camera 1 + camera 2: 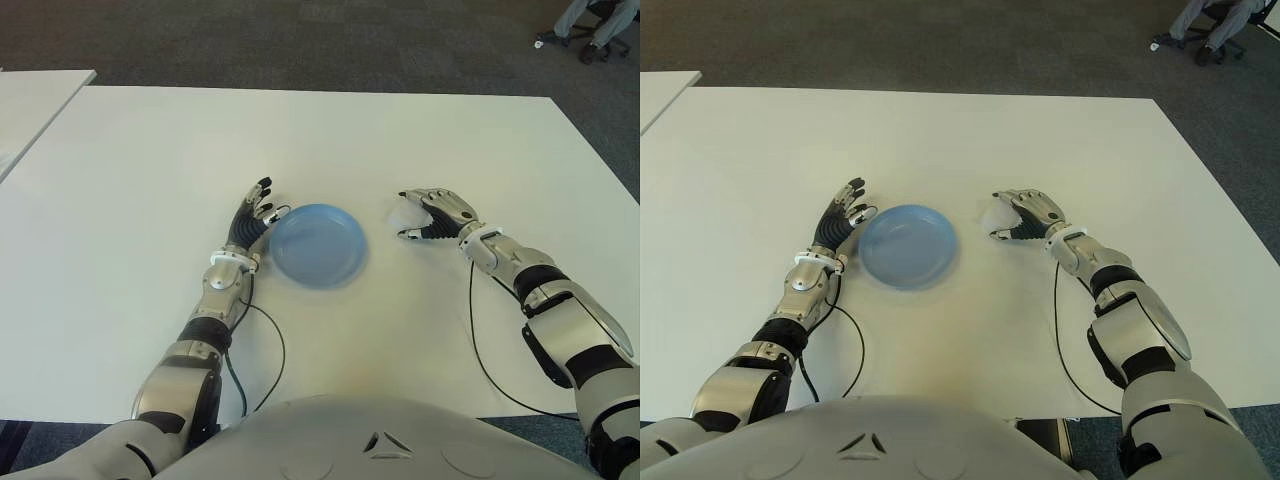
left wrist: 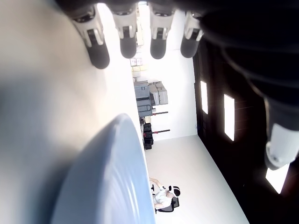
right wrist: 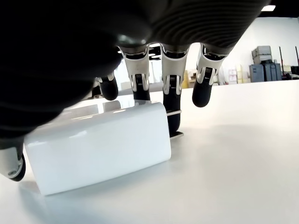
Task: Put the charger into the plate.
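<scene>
A white block-shaped charger (image 1: pixel 402 214) lies flat on the white table (image 1: pixel 150 170), a little right of the blue plate (image 1: pixel 345 262). My right hand (image 1: pixel 415 216) arches over it from the right. In the right wrist view the charger (image 3: pixel 98 149) rests on the tabletop with the fingers (image 3: pixel 172 88) hanging behind it and the thumb at one end; no firm grip shows. My left hand (image 1: pixel 255 212) shows beside the plate's left rim with its fingers (image 2: pixel 126 42) spread and holding nothing. The plate (image 2: pixel 107 177) holds nothing.
A second white table (image 1: pixel 30 100) shows at the far left. Dark carpet lies beyond the table's far edge, with a person's legs and a chair (image 1: pixel 595 25) at the top right. Black cables (image 1: pixel 275 350) trail from both wrists across the near table.
</scene>
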`<state>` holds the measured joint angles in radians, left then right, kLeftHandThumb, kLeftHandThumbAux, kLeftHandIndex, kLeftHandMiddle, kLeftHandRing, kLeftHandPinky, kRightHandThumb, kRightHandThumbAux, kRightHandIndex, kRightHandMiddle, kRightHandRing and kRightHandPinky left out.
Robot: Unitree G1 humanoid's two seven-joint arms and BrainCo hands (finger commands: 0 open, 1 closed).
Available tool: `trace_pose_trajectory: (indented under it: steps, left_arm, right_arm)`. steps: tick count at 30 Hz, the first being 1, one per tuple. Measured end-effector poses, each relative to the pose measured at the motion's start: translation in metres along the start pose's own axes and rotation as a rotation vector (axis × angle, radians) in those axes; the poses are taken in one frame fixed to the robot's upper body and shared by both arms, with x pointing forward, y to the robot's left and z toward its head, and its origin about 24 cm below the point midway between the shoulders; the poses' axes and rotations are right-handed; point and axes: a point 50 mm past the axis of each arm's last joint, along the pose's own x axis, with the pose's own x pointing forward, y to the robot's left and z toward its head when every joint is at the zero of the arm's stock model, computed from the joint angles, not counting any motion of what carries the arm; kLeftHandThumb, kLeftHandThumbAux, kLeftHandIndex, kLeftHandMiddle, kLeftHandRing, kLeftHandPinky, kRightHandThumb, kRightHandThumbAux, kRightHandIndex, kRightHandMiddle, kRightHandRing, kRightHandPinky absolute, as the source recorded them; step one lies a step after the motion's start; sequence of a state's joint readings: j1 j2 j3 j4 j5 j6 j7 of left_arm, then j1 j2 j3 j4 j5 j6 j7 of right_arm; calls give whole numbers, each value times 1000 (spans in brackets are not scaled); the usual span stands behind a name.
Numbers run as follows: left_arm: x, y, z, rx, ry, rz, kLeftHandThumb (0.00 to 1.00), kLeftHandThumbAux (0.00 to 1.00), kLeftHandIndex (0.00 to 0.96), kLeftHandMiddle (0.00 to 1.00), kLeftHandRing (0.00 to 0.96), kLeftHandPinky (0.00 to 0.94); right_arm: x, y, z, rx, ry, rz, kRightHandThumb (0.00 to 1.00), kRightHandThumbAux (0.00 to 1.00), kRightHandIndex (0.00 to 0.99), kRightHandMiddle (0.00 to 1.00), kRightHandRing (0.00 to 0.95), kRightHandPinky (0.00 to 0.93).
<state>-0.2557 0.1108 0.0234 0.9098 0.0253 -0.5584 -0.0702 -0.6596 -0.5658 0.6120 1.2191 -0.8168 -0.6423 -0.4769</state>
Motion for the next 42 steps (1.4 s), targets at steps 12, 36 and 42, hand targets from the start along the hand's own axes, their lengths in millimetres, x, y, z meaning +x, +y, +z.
trace_pose_trajectory:
  steps: [12,36,42]
  left_arm:
    - [0,0,0,6,-8,-4,0,531,29,46,40,33]
    - [0,0,0,7,-30,-5,0,536,29,53,50,35]
    - [0,0,0,6,-29,-4,0,530,26,49,44,31]
  right_arm:
    - [-3,-1,3,-183,-76,-152,581,617,682,827,836,885]
    - [-3,-3,1,-126,-40,-161,718,716,827,899,903,908]
    - [-2,-4,2,-110,-43,-175,723,714,825,897,902,906]
